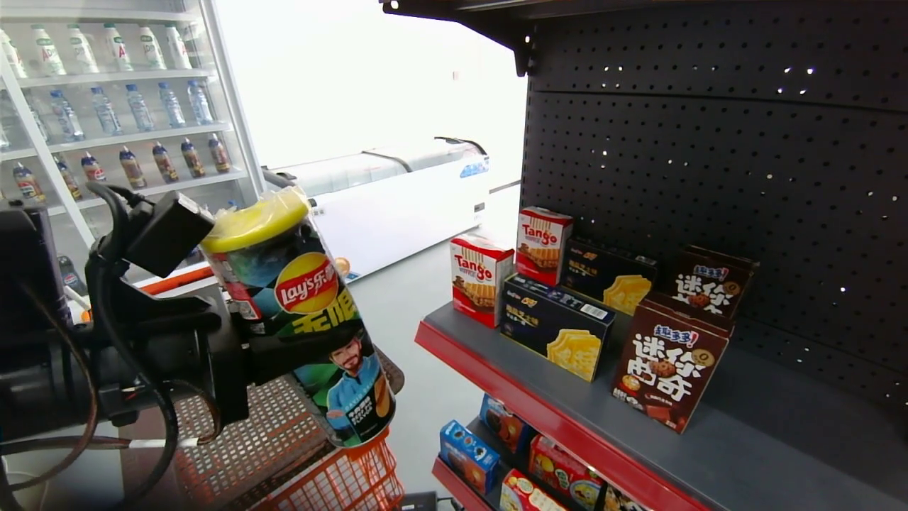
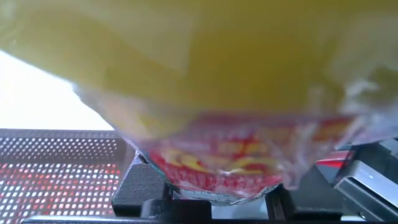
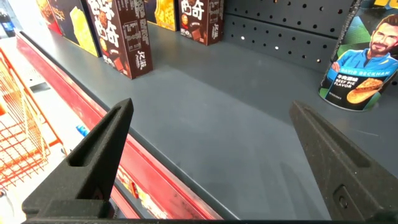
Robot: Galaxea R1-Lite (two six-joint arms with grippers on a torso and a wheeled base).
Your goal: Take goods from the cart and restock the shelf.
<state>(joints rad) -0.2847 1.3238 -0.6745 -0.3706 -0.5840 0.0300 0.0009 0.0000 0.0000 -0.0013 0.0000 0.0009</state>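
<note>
Well, a dark grey shelf point(image 1: 745, 454) with a red lip and black pegboard point(image 1: 709, 142) back stands in a shop aisle, with a drinks cooler point(image 1: 106, 106) and a white chest freezer point(image 1: 397, 199) beyond. On it are two red-and-white wafer boxes point(image 1: 481, 278), two dark blue biscuit boxes point(image 1: 557, 325) and two brown cookie boxes point(image 1: 667, 372) (each pair one behind the other), plus one upright chip canister point(image 3: 364, 59) by the pegboard. The left gripper point(image 1: 273, 351) is clamped on a yellow-lidded chip canister point(image 1: 305, 312), tilted above the orange cart point(image 1: 340, 482); the right gripper point(image 3: 211, 109) hangs over bare shelf, fingers apart.
</note>
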